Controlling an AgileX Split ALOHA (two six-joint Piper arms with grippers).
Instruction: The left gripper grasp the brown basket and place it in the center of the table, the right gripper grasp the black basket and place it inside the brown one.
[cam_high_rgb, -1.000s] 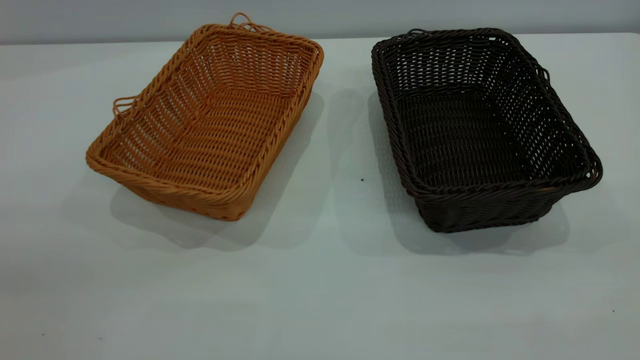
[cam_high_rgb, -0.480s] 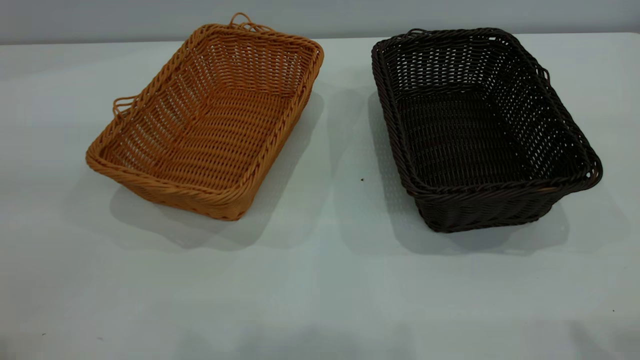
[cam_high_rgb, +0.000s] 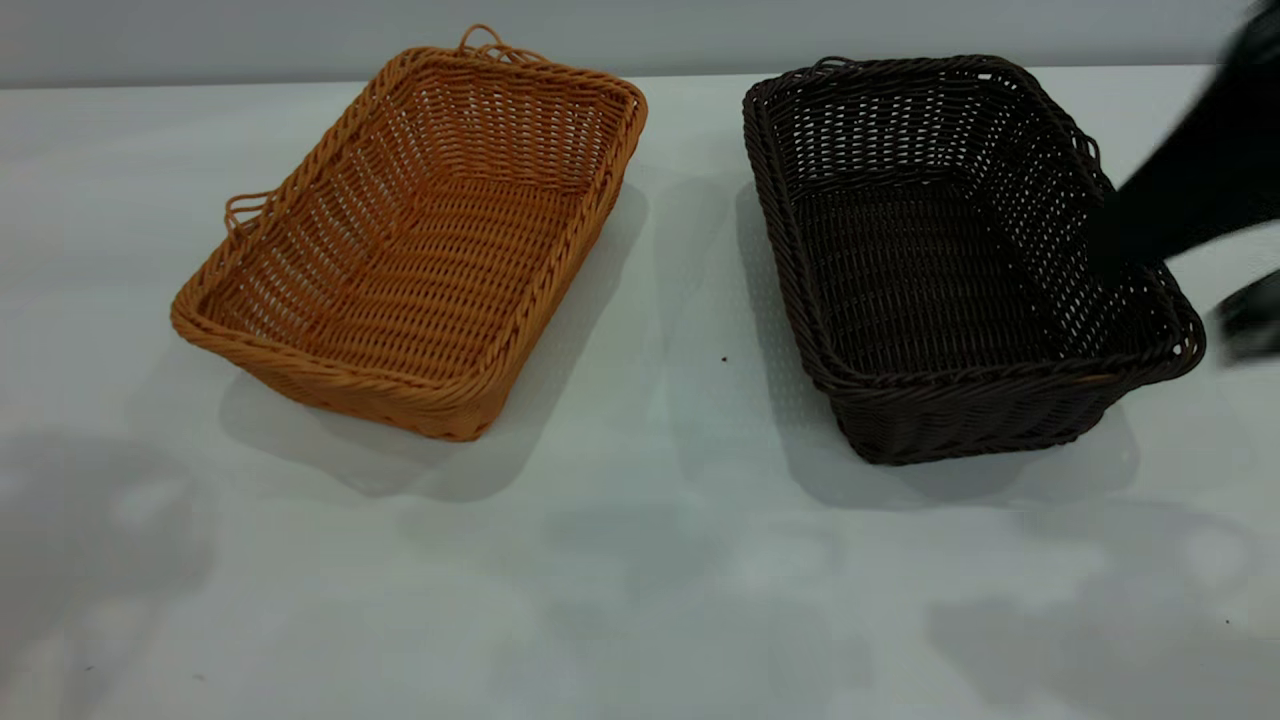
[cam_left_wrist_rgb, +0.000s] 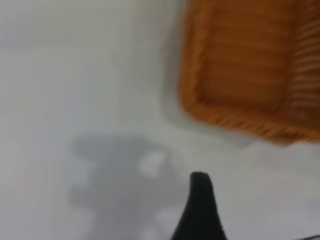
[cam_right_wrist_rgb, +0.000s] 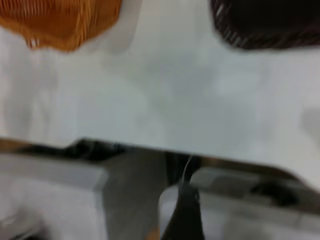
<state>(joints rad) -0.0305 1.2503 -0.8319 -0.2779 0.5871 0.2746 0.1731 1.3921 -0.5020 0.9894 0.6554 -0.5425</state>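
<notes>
On the table (cam_high_rgb: 640, 560), the brown basket (cam_high_rgb: 420, 240) is sitting left of the black basket (cam_high_rgb: 960, 260). Right hand (cam_high_rgb: 1190, 200) is blurring past the black basket's right rim; can't tell its grip.

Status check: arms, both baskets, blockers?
Right gripper at dark wicker basket's right rim, jaws unclear. Left gripper short of orange-tan wicker basket. Baskets apart on white table; nothing between.
</notes>
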